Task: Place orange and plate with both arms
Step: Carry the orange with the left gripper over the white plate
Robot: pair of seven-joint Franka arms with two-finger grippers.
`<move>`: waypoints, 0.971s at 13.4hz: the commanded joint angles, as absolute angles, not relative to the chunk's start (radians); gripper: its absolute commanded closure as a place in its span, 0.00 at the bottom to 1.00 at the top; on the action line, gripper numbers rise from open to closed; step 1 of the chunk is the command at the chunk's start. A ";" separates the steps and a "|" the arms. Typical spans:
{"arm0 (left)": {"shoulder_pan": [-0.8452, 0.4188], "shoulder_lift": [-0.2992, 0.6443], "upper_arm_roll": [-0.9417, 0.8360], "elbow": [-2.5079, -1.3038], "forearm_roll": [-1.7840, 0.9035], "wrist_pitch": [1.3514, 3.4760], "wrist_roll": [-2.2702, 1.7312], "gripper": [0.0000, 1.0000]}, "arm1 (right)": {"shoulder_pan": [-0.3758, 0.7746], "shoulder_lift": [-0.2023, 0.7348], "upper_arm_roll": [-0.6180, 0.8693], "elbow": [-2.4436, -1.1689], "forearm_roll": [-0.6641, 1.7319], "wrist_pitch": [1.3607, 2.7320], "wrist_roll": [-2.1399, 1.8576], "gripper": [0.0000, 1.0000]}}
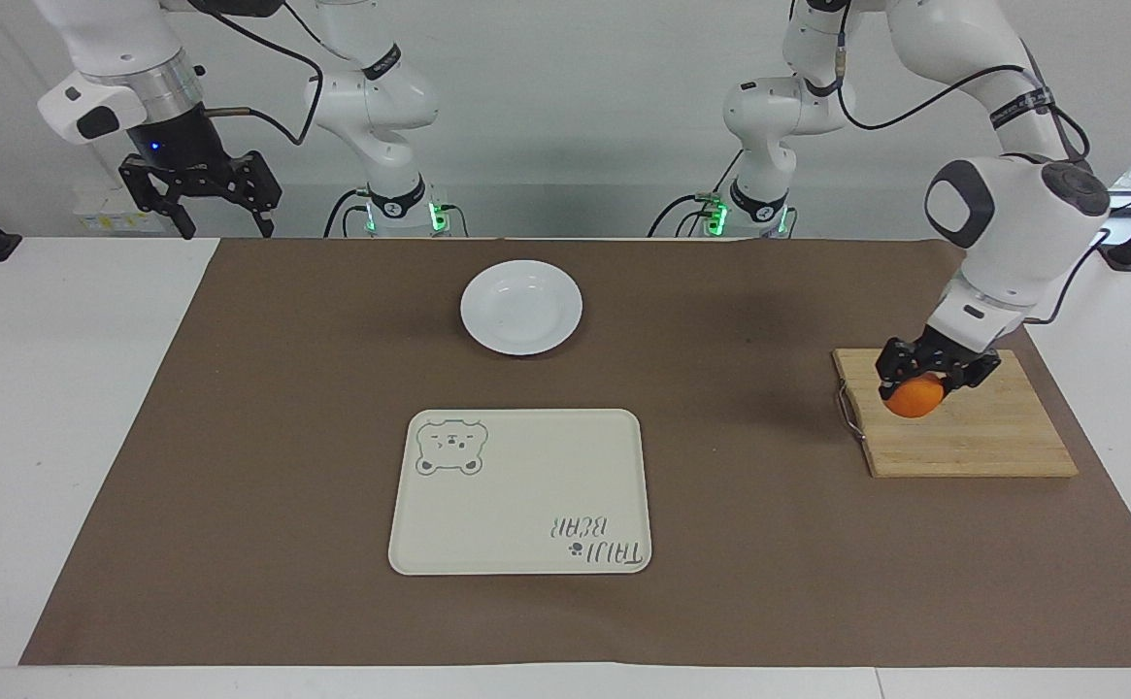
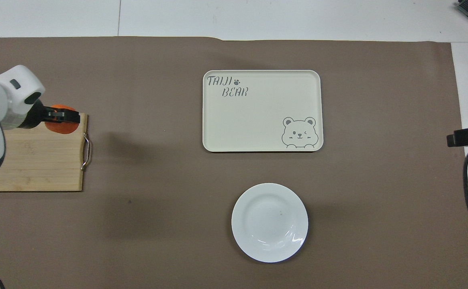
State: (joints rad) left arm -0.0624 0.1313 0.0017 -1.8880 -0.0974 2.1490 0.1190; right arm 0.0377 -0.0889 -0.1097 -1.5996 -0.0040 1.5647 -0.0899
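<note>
My left gripper (image 1: 929, 379) is shut on the orange (image 1: 914, 399) and holds it in the air over the wooden cutting board (image 1: 973, 437). In the overhead view the left gripper (image 2: 63, 117) and the orange (image 2: 62, 126) show over the board's (image 2: 29, 160) edge. The white plate (image 1: 521, 307) lies empty on the brown mat near the robots, also in the overhead view (image 2: 269, 222). My right gripper (image 1: 201, 194) is open and waits high over the right arm's end of the table.
A cream bear-print tray (image 1: 521, 490) lies empty, farther from the robots than the plate, also in the overhead view (image 2: 262, 110). The cutting board has a metal handle (image 1: 848, 408) on its tray-facing edge.
</note>
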 commanded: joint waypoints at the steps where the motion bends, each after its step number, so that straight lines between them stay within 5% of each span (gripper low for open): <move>1: -0.197 0.121 0.020 -1.893 -0.103 2.154 0.019 1.00 | 0.037 -0.098 -0.104 -1.606 -0.017 1.557 -0.075 0.00; 13: -0.799 0.192 0.011 -1.914 -0.109 2.250 -0.483 1.00 | 0.037 -0.098 -0.104 -1.606 -0.017 1.557 -0.077 0.00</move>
